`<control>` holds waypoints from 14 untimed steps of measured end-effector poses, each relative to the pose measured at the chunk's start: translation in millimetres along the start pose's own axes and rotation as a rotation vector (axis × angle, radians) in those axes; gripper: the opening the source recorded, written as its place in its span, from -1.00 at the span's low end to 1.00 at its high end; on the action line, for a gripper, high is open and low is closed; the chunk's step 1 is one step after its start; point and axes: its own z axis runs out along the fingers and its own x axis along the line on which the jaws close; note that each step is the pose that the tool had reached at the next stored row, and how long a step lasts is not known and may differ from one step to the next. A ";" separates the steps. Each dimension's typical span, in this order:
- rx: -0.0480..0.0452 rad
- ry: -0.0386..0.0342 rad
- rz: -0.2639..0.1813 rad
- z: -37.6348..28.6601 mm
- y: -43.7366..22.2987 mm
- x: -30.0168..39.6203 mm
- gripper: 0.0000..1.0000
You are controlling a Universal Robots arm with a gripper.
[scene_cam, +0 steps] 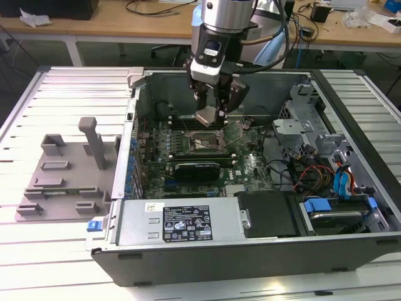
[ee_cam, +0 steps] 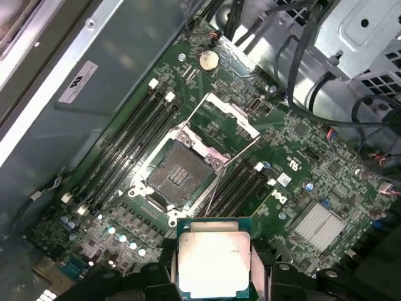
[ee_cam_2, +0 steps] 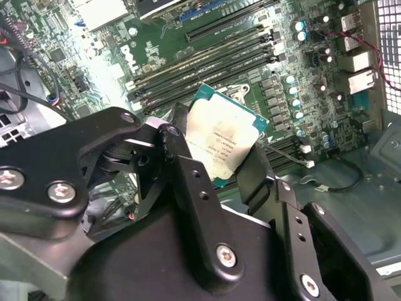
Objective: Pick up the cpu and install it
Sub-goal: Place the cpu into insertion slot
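First wrist view: the cpu (ee_cam: 214, 263) is seen with its pale metal top and thin green rim turned toward the camera, gripped at two opposite edges by the black jaws of the gripper (ee_cam: 214, 274), which are clamped on it. The chip is so nearly square that no long axis can be told; its edges are seen set at an angle to those of the socket (ee_cam: 178, 175), which lies diagonally in that picture. The socket is shown open and bare, with its metal frame (ee_cam: 229, 116) swung up beside it, and the cpu is held clear of it, not seated. In the second wrist view the printed top of the cpu (ee_cam_2: 224, 141) is seen between the two fingers (ee_cam_2: 185, 166), tilted rather than lying flat to the motherboard (ee_cam_2: 301, 56), with the memory slots (ee_cam_2: 213, 56) behind it. In the exterior view the gripper (scene_cam: 216, 108) is seen reaching down into the open computer case (scene_cam: 250, 251), and the cpu (scene_cam: 206, 116) is carried tilted just above the far edge of the socket (scene_cam: 200, 143). The case is set on a slatted table (scene_cam: 62, 251), and a grey tray (scene_cam: 62, 179) lies at the exterior view's left, well apart from the gripper.
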 end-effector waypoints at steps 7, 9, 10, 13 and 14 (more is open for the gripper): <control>0.0061 0.0044 0.076 0.3 0.0 0.0 0.10; 0.0071 0.0050 0.088 0.3 0.0 0.0 0.10; 0.0074 0.0054 0.094 0.3 0.0 0.0 0.10; 0.0091 0.0066 0.115 0.4 0.0 0.0 0.10; 0.0096 0.0071 0.122 0.4 0.0 0.0 0.10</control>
